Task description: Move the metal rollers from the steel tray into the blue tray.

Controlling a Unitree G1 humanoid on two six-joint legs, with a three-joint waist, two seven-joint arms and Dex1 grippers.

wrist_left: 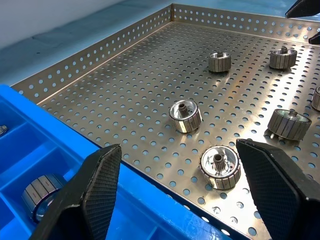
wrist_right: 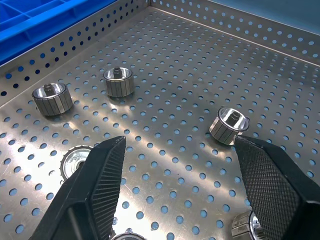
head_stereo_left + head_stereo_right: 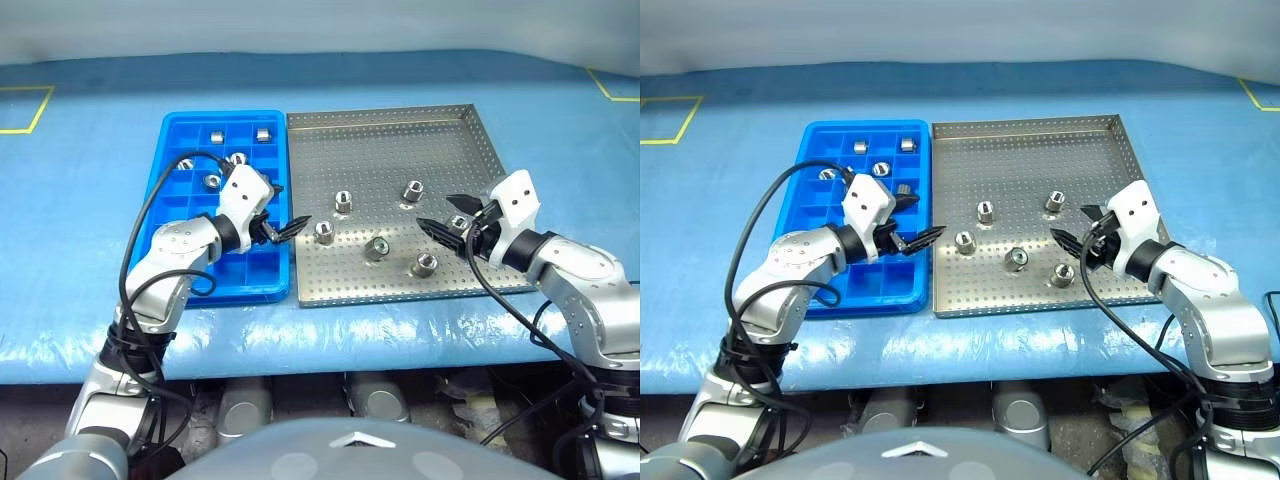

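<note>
While both our end effectors gape empty, the left end effector hovers over the blue tray. Our right end effector hangs above the metal rollers in the steel tray.

Blue-covered table, surface slightly wrinkled and glossy near the front edge. Yellow tape corner marks at far left and far right. Directly on it, side by side and touching: blue tray on the left, steel tray on the right, long sides parallel.
</note>
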